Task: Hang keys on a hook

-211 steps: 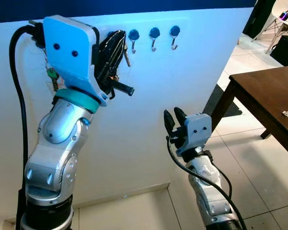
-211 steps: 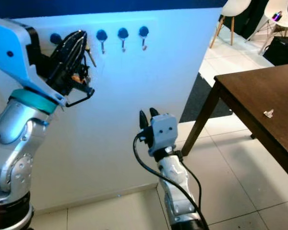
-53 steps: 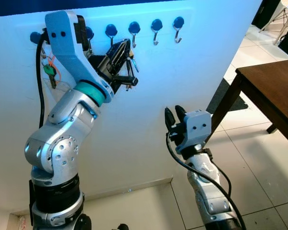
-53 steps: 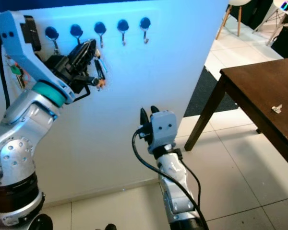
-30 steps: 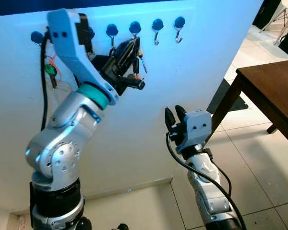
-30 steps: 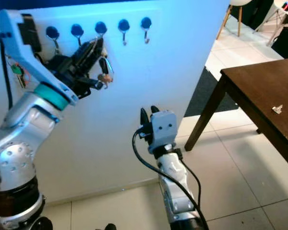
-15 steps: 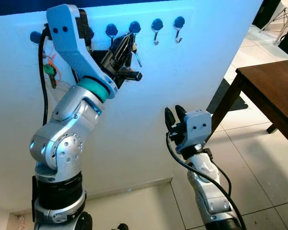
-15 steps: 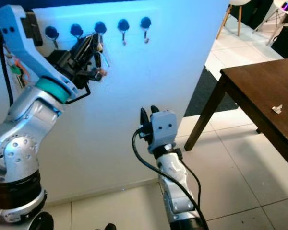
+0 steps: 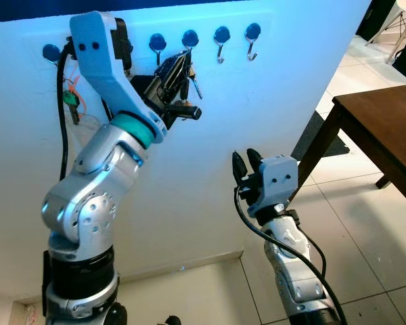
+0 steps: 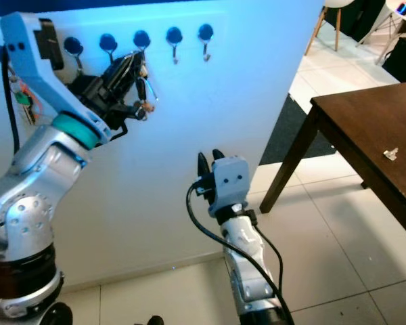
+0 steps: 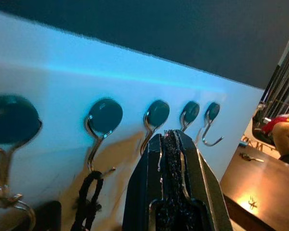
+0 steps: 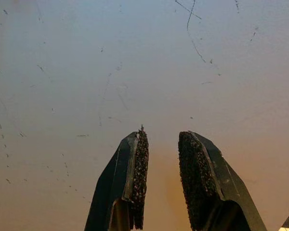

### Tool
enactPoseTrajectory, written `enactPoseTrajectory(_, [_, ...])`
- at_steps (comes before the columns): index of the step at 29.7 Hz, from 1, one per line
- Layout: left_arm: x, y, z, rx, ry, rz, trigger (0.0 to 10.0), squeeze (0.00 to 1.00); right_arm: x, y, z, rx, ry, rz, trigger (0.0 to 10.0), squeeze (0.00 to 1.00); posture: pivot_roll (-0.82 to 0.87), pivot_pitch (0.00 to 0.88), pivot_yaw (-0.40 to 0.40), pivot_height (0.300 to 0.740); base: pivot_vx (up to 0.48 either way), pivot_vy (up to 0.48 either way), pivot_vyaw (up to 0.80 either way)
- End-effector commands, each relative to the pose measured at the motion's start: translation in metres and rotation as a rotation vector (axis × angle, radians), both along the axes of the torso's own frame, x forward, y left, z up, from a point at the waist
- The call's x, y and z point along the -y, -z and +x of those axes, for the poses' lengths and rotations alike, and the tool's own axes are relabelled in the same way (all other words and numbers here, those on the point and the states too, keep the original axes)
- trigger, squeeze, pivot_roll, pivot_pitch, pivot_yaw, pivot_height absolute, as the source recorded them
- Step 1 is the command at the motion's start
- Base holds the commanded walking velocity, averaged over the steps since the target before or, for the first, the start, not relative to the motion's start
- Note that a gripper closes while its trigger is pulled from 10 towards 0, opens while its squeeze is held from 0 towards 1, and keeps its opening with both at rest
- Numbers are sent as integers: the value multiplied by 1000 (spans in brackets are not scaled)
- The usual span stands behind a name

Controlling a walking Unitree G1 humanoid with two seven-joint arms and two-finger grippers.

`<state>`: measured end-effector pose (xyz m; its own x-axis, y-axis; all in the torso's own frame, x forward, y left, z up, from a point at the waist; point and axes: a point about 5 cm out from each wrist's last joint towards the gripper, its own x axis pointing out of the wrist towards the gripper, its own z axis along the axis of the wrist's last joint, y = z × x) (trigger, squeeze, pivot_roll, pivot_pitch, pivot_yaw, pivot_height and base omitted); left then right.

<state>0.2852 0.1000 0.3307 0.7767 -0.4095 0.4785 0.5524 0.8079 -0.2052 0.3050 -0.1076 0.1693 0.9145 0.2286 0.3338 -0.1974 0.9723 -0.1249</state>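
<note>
From the left eye view, the left gripper (image 9: 181,64) is raised against the white wall (image 9: 210,156), its fingers pinched together on a bunch of keys (image 9: 191,76) that dangles just under the row of hooks (image 9: 189,42). Half a second ago the gripper sat a touch higher by the 3rd hook from the right; now its tip is still beside that hook, keys hanging close below it. Another set of keys (image 9: 70,100) with a green tag already hangs at the far left. The right gripper (image 9: 246,166) waits low by the wall, idle, where it was a second ago.

The right eye view shows the same: the keys (image 10: 146,95) swing free below the fingertips, not yet on any hook.

In the left wrist view the 2 black fingers (image 11: 156,163) are pressed shut, pointing at the hook (image 11: 154,120) straight ahead, with a black cord (image 11: 86,202) looped on the neighbouring one. I'd say the ring must be lifted over that hook's tip next.

In the right wrist view the fingers (image 12: 137,168) stand slightly apart, holding nothing, facing bare wall.
</note>
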Motion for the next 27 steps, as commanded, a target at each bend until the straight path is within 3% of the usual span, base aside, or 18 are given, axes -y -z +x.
enactPoseTrajectory(1, [0,1,-4,7,16,4,10000,0,-1,2,0,-8,-5,1,10000,0,-10,77,110,740,0,0,0])
enactPoseTrajectory(18, [15,4,-4,-7,50,13,10000,0,-2,2,0,-8,-7,1,10000,0,-16,82,112,740,0,0,0])
enactPoseTrajectory(27, [14,2,5,-21,-3,-11,10000,0,-2,1,0,-8,-7,3,10000,0,-16,86,114,740,0,0,0])
